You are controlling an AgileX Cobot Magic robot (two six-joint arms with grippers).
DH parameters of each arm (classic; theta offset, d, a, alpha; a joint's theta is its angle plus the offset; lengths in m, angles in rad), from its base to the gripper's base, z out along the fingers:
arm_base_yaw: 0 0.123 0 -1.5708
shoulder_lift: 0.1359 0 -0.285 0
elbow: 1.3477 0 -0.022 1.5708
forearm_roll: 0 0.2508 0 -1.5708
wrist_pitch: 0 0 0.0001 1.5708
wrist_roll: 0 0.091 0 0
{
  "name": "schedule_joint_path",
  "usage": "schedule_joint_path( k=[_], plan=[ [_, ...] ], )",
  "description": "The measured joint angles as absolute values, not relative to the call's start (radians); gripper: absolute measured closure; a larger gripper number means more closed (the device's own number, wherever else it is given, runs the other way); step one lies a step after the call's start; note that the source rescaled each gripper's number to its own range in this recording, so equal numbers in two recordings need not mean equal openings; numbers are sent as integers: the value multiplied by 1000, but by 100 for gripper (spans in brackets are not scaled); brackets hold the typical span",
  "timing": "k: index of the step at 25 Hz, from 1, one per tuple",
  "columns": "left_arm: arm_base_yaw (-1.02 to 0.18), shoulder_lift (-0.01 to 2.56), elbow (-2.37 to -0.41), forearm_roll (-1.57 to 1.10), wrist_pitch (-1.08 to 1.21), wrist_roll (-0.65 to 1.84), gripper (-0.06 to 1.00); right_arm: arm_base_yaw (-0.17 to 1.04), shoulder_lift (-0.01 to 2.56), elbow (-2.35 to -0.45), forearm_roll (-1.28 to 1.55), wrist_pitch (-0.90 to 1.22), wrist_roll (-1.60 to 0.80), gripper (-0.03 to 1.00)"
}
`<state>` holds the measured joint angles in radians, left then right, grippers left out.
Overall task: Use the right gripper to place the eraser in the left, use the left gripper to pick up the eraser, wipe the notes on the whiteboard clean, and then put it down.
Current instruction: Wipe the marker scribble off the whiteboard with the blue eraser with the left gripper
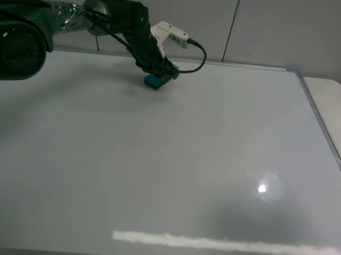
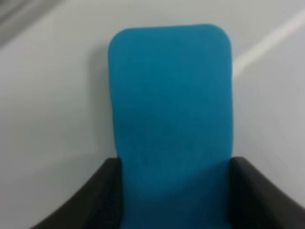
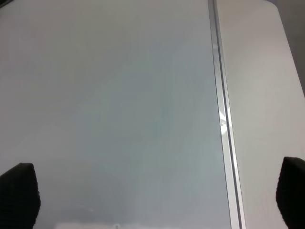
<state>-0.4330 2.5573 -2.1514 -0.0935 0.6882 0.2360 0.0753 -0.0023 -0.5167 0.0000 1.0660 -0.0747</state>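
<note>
Teal and felt-faced, the eraser (image 1: 155, 80) sat clamped in the left gripper (image 1: 159, 73), pressed to the whiteboard (image 1: 173, 163) near its far rim, long axis running out from the jaws (no notes visible); the right gripper (image 3: 157, 200) gaped empty beside the board's right frame.

High camera looks down my whiteboard (image 1: 185, 164); left wrist view hugs the eraser (image 2: 171, 109); right wrist view shares board's frame edge (image 3: 221, 119).

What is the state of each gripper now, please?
Left gripper: closed on the eraser, at the whiteboard.
Right gripper: open, holding nothing, fingers wide apart.
</note>
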Motion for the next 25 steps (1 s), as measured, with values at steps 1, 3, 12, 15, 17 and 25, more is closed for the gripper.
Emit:
schedule_joint_path(
  k=[1,3,12,15,17,25],
  plan=[
    [-445,2557,-2151,-93,691,236,93,75,-2,-517,0,1066,-75,-3],
    [-457,2557,-2151,-94,693,237,93,75,-2,-517,0,1066,-75,-3],
    [-404,2557,-2151,-122,713,237,93,75,-2,-517,0,1066,-75,-3],
    [-350,2557,-2151,-122,720,237,93,75,-2,-517,0,1066,-75,-3],
    [-319,2556,-2153,-122,722,237,93,75,-2,-517,0,1066,-75,-3],
    [-294,2554,-2153,-118,731,237,93,75,-2,-517,0,1066,-75,-3]
  ],
)
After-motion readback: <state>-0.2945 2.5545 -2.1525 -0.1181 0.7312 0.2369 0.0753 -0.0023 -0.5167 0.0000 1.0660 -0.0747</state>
